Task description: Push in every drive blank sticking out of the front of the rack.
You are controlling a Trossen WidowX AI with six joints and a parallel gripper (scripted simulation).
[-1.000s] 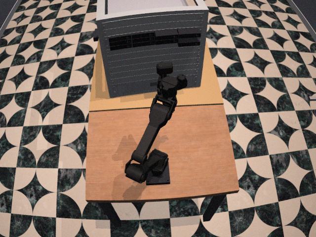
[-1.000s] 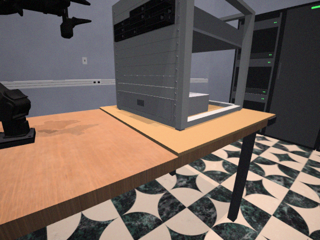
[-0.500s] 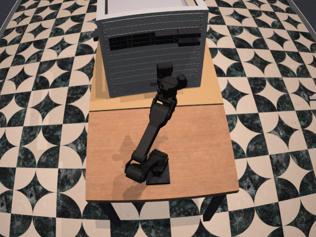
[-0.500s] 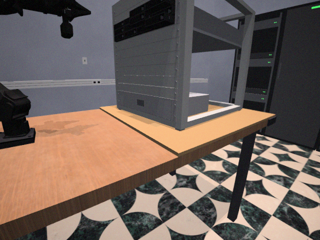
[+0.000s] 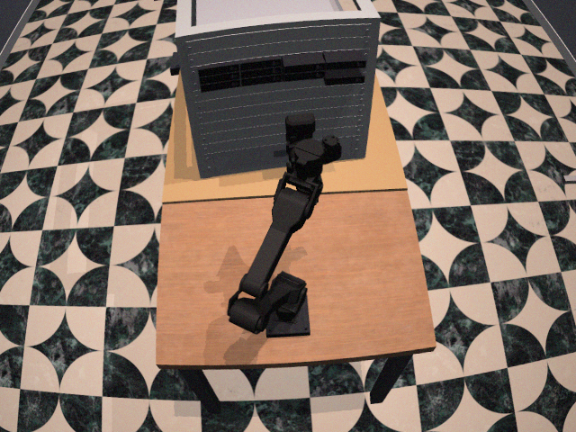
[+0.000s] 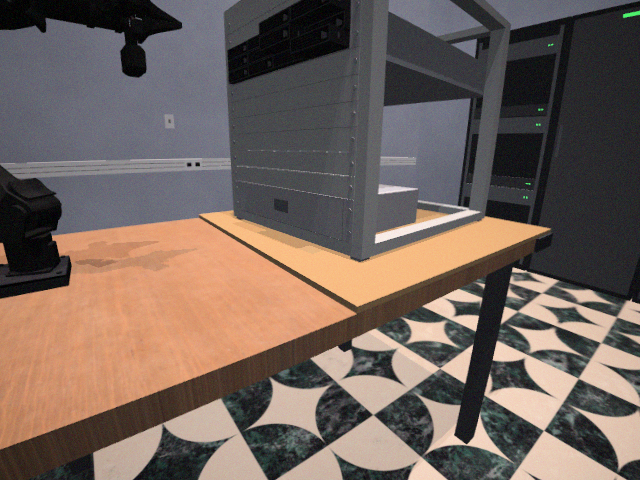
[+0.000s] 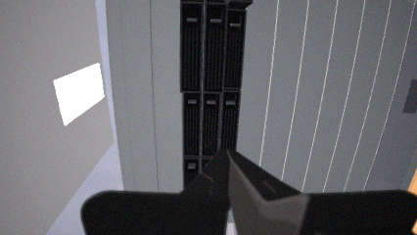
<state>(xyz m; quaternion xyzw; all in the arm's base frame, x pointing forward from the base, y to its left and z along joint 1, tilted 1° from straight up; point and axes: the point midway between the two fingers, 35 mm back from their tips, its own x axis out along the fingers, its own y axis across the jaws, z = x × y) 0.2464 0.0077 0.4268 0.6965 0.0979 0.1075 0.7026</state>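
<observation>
Only the wrist view shows the pincer (image 7: 228,159) pressed together, empty, before the rack (image 7: 313,88)

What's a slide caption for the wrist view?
Shut gripper aimed at the drive blanks in the gray rack front.

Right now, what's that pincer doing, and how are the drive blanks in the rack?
Pincer shut, empty, short of rack. Drive blanks at right end stick out. Nothing between.
</observation>
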